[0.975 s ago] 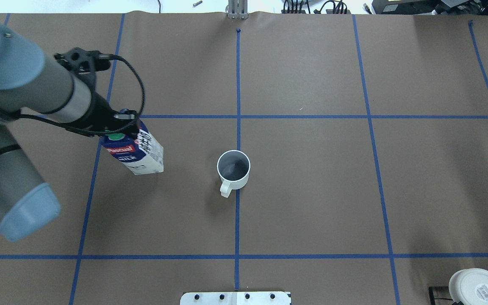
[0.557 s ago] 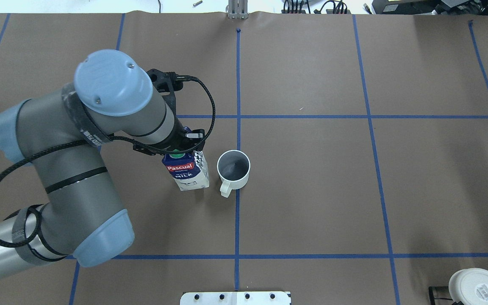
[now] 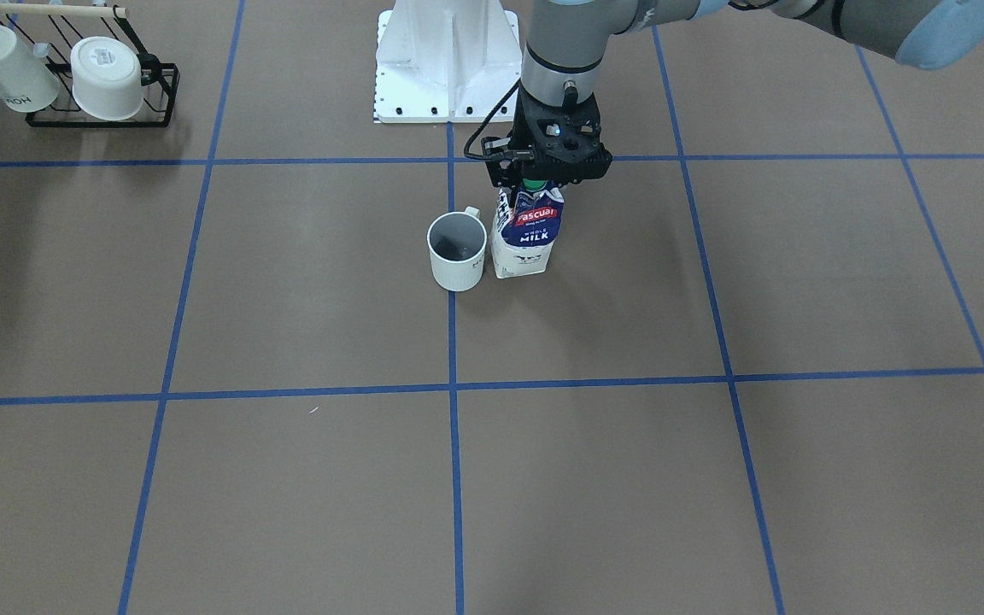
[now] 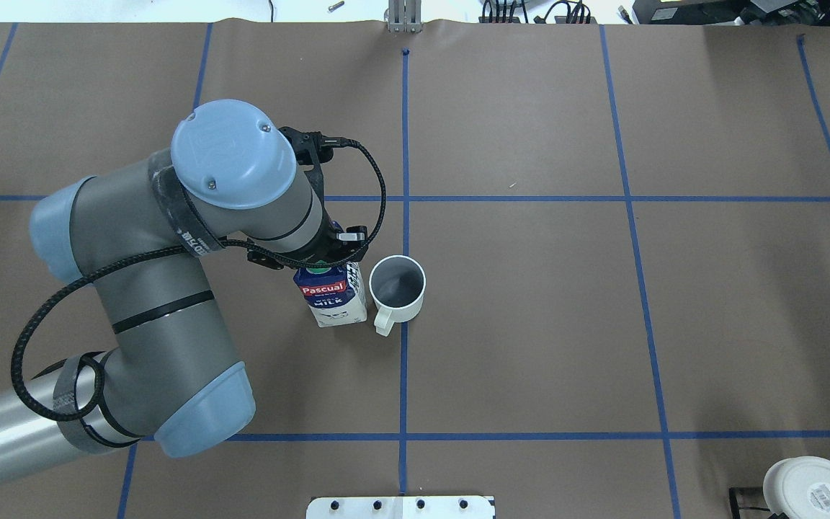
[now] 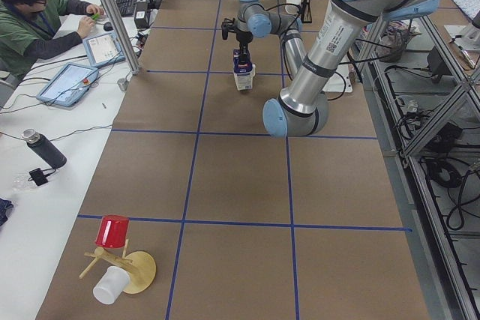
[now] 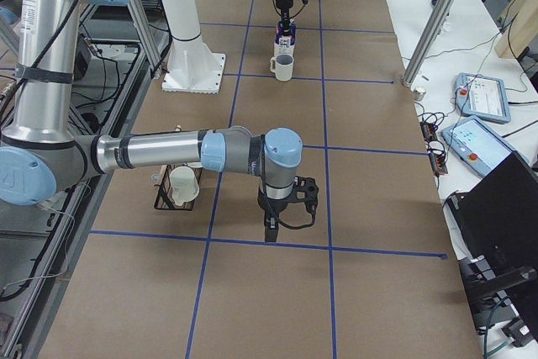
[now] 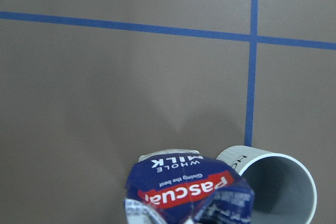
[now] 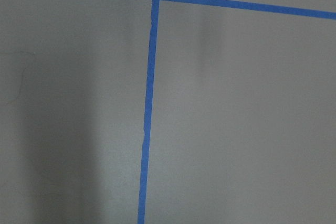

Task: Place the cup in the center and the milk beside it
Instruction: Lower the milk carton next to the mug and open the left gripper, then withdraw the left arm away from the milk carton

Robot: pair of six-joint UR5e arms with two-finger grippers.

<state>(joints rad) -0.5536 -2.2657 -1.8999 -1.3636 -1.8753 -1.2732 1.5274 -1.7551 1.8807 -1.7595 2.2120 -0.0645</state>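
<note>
The cup (image 4: 397, 286), a small white mug with a dark grey inside, stands upright on the middle tape line (image 4: 404, 238), its handle towards the robot. It also shows in the front view (image 3: 458, 253) and the left wrist view (image 7: 281, 184). The milk (image 4: 333, 299), a navy and white Pascual carton with a green cap, stands upright close beside the cup on the robot's left (image 3: 526, 241) (image 7: 184, 190). My left gripper (image 4: 328, 258) (image 3: 536, 181) is shut on the carton's top. My right gripper (image 6: 284, 208) hangs low over the table far to the right; I cannot tell whether it is open or shut.
A black rack (image 3: 99, 115) holding two other white cups stands at the robot's far right (image 6: 176, 187). One of them shows at the overhead view's corner (image 4: 811, 490). The white base plate (image 4: 400, 507) lies at the robot's edge. A red cup on a wooden stand (image 5: 112, 231) is far left.
My left arm has carried the milk to the right, from the left grid cell to close beside the cup. The cup has not moved.
</note>
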